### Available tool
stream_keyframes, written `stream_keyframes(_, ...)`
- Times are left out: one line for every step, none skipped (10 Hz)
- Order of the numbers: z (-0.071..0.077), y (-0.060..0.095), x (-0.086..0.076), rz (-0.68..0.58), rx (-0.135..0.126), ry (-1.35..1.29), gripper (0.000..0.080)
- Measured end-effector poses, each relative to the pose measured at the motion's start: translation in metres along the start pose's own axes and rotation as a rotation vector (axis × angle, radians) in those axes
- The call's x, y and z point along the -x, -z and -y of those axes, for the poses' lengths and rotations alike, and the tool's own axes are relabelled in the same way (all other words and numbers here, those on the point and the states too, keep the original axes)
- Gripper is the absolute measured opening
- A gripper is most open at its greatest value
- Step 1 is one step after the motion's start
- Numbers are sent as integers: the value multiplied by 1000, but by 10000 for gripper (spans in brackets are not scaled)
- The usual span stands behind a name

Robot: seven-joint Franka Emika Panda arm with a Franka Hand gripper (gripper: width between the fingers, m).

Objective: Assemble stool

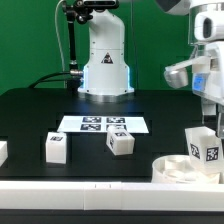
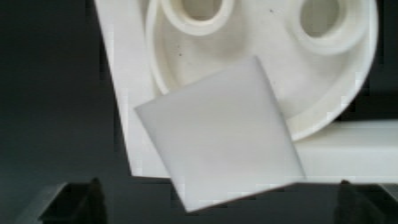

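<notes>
The stool's round white seat [image 1: 170, 168] lies at the exterior view's front right, against the white rail. In the wrist view the seat [image 2: 267, 70] shows two round sockets. One tagged white leg [image 1: 206, 148] stands on the seat's right side, and appears in the wrist view as a tilted white block [image 2: 217, 140]. My gripper [image 1: 209, 122] hangs just above this leg, open, with its dark fingertips [image 2: 80, 203] wide on either side and touching nothing. Two more legs [image 1: 56, 147] [image 1: 121, 142] lie loose on the black table.
The marker board [image 1: 103, 124] lies mid-table in front of the robot base [image 1: 105, 65]. A white rail [image 1: 80, 186] runs along the table's front edge, with a piece of it beside the seat [image 2: 349, 160]. A white part shows at the left edge [image 1: 2, 152].
</notes>
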State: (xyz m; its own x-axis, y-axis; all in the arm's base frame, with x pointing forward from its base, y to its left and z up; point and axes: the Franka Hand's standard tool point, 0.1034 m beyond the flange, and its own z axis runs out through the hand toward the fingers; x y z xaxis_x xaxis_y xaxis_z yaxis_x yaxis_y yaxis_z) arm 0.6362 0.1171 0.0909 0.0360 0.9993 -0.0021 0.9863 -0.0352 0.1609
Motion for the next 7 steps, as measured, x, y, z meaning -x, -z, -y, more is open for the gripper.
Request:
stream_keyframes(1,-3,0,18,-7,90,648)
stream_keyframes(1,-6,1,26,-9,144,648)
stream_keyframes(2,-8,2,29,-13,183,648)
stream_keyframes(3,-10,2,38,-14,240,648)
stream_keyframes(3,-11,2,38,-15,237,648)
stream_keyframes(3,-11,3,38,-15,233,525)
stream_keyframes(3,-11,3,38,-16,232,378)
